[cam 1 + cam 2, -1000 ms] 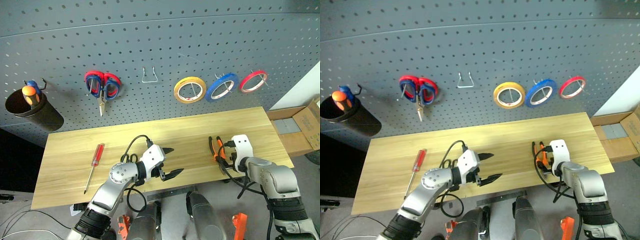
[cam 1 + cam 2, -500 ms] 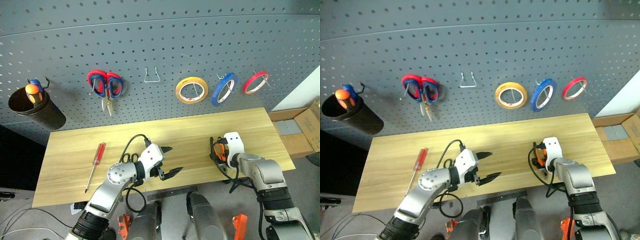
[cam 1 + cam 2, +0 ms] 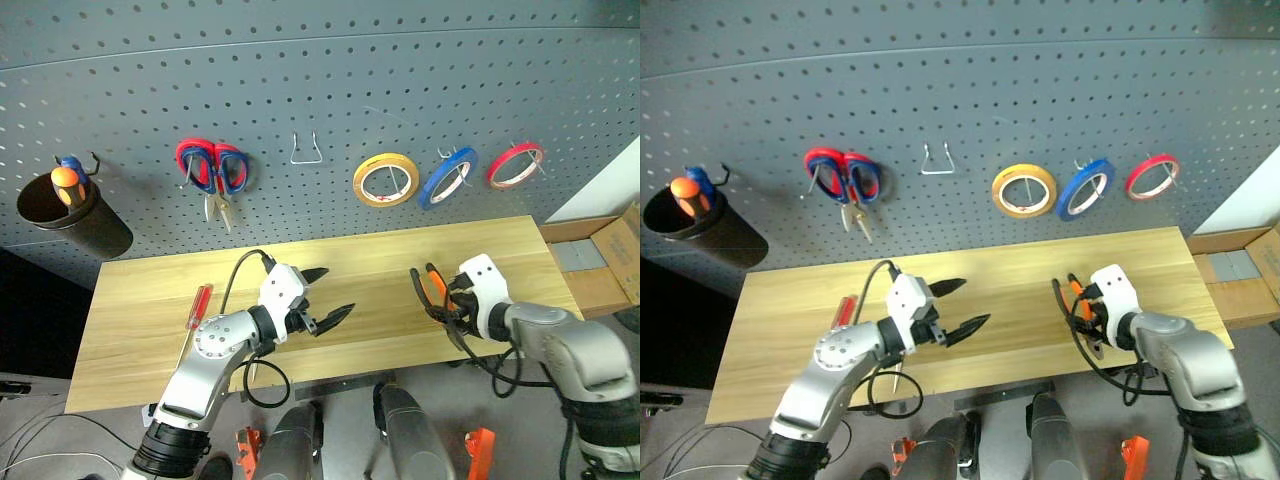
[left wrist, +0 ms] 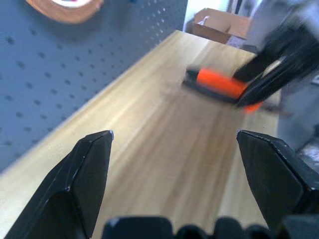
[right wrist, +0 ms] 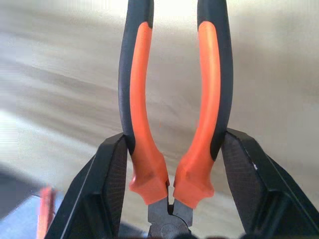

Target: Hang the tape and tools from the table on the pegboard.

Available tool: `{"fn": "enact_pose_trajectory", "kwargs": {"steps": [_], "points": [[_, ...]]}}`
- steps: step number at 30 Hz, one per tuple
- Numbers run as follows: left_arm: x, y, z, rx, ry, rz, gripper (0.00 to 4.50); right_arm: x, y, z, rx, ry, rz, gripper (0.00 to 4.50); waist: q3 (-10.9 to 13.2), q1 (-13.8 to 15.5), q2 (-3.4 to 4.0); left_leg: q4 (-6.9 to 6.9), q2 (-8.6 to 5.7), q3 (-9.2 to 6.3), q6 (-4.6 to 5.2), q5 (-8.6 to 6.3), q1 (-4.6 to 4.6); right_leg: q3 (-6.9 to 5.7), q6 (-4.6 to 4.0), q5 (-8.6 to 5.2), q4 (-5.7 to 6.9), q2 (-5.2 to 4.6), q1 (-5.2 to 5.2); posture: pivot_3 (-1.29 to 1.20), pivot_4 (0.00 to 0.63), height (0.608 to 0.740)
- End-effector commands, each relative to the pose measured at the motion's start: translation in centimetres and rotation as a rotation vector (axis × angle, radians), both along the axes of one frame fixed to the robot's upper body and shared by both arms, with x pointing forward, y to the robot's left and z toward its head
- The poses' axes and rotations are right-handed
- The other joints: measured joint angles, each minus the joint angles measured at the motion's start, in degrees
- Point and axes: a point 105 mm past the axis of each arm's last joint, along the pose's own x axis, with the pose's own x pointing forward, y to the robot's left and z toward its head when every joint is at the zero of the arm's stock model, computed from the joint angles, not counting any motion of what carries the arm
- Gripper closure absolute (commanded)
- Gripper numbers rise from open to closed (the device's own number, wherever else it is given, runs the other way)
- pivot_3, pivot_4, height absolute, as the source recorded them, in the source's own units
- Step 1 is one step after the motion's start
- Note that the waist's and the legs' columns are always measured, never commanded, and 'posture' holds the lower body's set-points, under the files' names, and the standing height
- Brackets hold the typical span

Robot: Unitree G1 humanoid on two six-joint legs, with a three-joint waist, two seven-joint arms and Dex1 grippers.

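Screwdriver (image 3: 194, 313) with its shaft partly hidden behind the left arm lies on the table (image 3: 150, 290), then the left gripper (image 3: 321, 297) spread wide and empty — and rightmost the right gripper (image 5: 172, 164) clamps the pliers (image 5: 172, 104) above the wood, the pivot end cut off in the wrist view.

right claw (image 3: 447, 300) clasping pliers (image 3: 432, 290), above table (image 3: 370, 265)

A: Specify the surfaces.

B: Table (image 3: 380, 262): light wood planks, smooth, matt. Pegboard (image 3: 330, 80): dark grey perforated panel, matt; wire hook (image 3: 306, 149) bare metal.

A: And the pliers (image 5: 172, 114)?

B: Orange-and-black grips (smooth, slightly glossy), dark metal at the pivot.
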Motion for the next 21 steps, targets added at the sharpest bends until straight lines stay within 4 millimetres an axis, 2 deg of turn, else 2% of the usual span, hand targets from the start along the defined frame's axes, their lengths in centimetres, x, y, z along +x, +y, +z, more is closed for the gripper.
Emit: {"fn": "enact_pose_trajectory", "kwargs": {"steps": [1,3,6,9,11,15,17,19,21], "points": [[-0.4,0.9,2.6,-0.033,-0.093,0.023,0.25,-2.2,5.0,8.9,0.259,-0.302,0.296,2.18,0.02,-0.18,-0.03,0.00,0.07,0.01,0.00,-0.01,0.02,0.01,0.01,0.01,0.00,0.08,0.01,-0.17,0.300,0.740],[-0.3,1.4,2.8,-0.032,-0.111,0.053,0.25,-2.4,6.5,12.0,0.365,-0.411,0.366,2.18,0.02,-0.32,-0.04,0.01,0.17,0.07,0.00,-0.01,0.04,0.08,0.04,0.10,-0.03,0.18,0.01,-0.16,0.294,0.740],[0.0,1.7,3.2,-0.039,-0.156,0.096,0.25,-2.6,8.9,15.1,0.461,-0.500,0.450,2.18,-0.07,0.29,-0.18,0.02,0.28,0.07,-0.02,0.00,0.06,0.07,0.02,0.18,-0.07,0.30,0.01,-0.15,0.285,0.740],[-0.1,2.1,4.0,-0.095,-0.191,0.155,0.25,-1.2,11.5,18.9,0.545,-0.636,0.437,2.18,-0.10,1.08,-0.21,0.03,0.42,0.08,-0.24,0.10,0.02,0.03,-0.09,0.26,-0.16,0.41,-0.03,-0.12,0.273,0.740],[-0.3,2.5,4.1,-0.115,-0.202,0.194,0.25,-0.8,12.5,20.9,0.620,-0.691,0.433,2.18,-0.13,1.19,-0.24,0.02,0.46,0.21,-0.32,0.14,-0.03,0.15,-0.16,0.31,-0.13,0.45,-0.20,-0.11,0.266,0.740],[-0.7,3.0,3.7,-0.129,-0.211,0.250,0.25,0.3,13.9,23.2,0.686,-0.797,0.388,2.18,-0.24,1.43,-0.37,-0.01,0.68,0.30,-0.43,0.10,-0.08,0.12,-0.18,0.31,-0.12,0.62,-0.38,-0.07,0.266,0.740],[-0.8,3.5,3.9,-0.161,-0.222,0.290,0.25,1.7,14.1,24.1,0.704,-0.847,0.307,2.18,-0.25,1.49,-0.39,-0.02,0.69,0.32,-0.44,0.09,-0.10,0.12,-0.19,0.31,-0.14,0.63,-0.41,-0.07,0.255,0.740],[-0.8,3.7,4.1,-0.173,-0.231,0.309,0.25,2.8,14.1,24.6,0.737,-0.860,0.260,2.18,-0.28,1.56,-0.44,-0.01,0.69,0.46,-0.44,0.09,-0.10,0.18,-0.21,0.33,-0.11,0.63,-0.44,-0.07,0.255,0.740],[-0.7,4.0,4.3,-0.187,-0.247,0.339,0.25,3.7,14.9,24.3,0.681,-0.899,0.238,2.18,-0.29,1.57,-0.46,0.00,0.70,0.53,-0.44,0.09,-0.09,0.19,-0.25,0.36,-0.11,0.63,-0.45,-0.05,0.258,0.740]]}}
